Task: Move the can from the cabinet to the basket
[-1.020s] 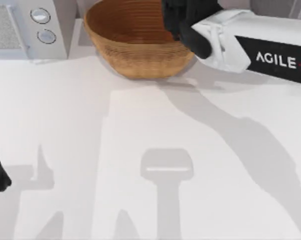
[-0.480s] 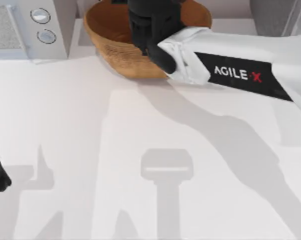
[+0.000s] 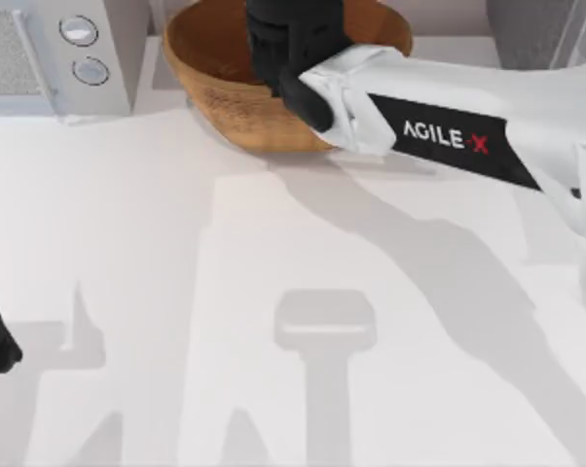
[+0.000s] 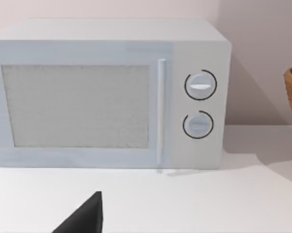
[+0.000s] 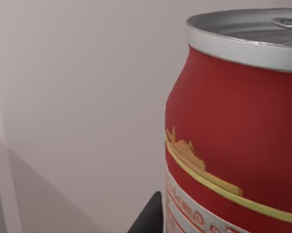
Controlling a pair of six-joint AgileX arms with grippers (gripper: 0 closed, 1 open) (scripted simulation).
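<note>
Right tool (image 3: 288,44) gripping can (image 5: 233,126), over basket (image 3: 215,88)

Over the last second the right arm swings leftward from the basket's (image 3: 225,97) right rim until the right gripper (image 3: 291,44) hangs over the bowl's middle, its shadow sliding left across the table (image 3: 128,243), the last half second adding only a slight shift.
</note>
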